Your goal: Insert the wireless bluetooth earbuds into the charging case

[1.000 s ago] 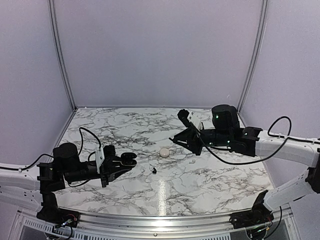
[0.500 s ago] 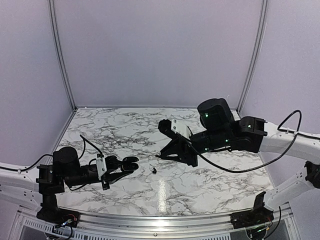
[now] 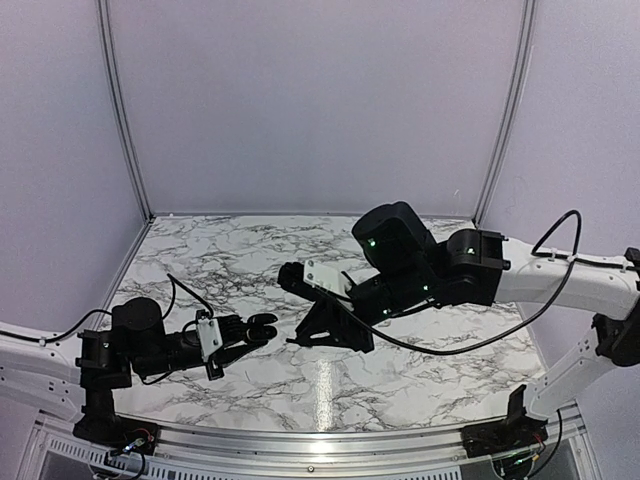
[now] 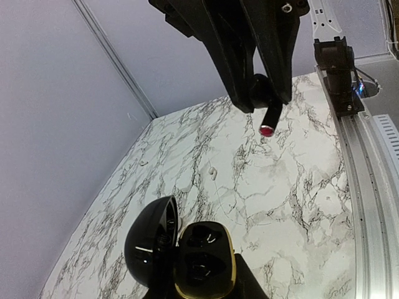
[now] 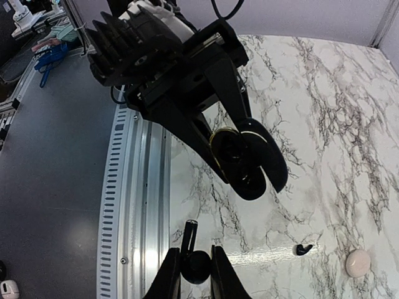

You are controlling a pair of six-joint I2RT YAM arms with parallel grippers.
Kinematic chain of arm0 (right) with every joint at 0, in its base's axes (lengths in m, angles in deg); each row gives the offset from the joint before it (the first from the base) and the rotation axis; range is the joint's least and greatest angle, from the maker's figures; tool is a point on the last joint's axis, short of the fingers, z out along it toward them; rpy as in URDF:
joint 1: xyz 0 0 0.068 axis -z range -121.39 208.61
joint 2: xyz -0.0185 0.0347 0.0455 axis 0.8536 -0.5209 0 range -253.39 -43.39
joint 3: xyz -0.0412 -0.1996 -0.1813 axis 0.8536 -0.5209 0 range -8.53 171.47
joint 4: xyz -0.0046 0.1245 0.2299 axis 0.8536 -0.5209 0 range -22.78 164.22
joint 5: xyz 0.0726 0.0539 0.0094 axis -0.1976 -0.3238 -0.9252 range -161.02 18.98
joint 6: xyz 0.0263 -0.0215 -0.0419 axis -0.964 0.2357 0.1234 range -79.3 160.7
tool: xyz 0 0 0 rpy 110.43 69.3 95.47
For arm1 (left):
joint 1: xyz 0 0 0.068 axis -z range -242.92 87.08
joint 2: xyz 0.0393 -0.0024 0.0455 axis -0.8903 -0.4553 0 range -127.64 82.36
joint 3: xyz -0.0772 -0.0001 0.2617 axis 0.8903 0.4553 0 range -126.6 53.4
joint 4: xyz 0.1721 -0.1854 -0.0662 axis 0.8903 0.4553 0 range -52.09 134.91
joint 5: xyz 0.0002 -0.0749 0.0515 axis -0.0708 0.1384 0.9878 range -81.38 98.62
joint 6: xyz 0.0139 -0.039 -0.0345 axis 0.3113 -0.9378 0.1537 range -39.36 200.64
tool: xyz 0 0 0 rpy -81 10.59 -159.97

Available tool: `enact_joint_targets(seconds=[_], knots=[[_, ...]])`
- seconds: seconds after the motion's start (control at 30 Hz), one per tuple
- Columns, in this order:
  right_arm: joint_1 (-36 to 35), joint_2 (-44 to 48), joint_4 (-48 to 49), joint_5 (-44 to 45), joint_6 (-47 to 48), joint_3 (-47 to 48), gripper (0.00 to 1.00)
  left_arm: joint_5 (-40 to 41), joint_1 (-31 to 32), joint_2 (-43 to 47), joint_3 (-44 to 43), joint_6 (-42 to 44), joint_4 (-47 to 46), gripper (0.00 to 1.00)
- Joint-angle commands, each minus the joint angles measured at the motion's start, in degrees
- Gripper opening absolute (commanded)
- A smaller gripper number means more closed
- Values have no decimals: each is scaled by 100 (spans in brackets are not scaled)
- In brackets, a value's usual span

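Observation:
The charging case (image 4: 202, 258) is black with a gold rim, not cream. Its lid (image 4: 153, 246) stands open and two dark hollows show. My left gripper (image 3: 262, 325) is shut on it well above the table. The case also shows in the right wrist view (image 5: 240, 159). My right gripper (image 5: 196, 268) is shut on one black earbud (image 5: 196, 265) with its stem pointing out. In the left wrist view that earbud (image 4: 265, 109) hangs a short way beyond the open case. My right gripper (image 3: 295, 342) is close to the right of the case. A second black earbud (image 5: 303, 249) lies on the table.
A small cream-white rounded pebble (image 5: 357, 263) lies on the marble beyond the loose earbud; my right arm (image 3: 420, 270) hides both in the top view. A metal rail (image 5: 134, 205) runs along the table's near edge. Pale walls enclose the back and sides.
My right arm has swung left and down across the table to just beside the left gripper, covering the pebble and the loose earbud in the top view. The left gripper has barely moved.

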Motion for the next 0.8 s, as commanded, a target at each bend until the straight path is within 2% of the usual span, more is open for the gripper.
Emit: enact_joint_targets(seconds=[0.0,0.3,0.53,0.7,0.77], knots=[[-26,-152,396,-654,-770,237,2,561,138,-57,-129,190,-31,0],[440,-345,651,-1485,-1813,361,2,945,311,-25,-155,563,-121,0],[825,-385,600,-1663,-2185,339,1,1138,340,-30,-140,610,-143,0],[1170,-216,1171,-1828,-2414,-267,2,1572,332,1,-42,426,-406,0],[1386,-140,1415,-1462,-2413,-732,2,1840,310,153,48,262,-548,0]])
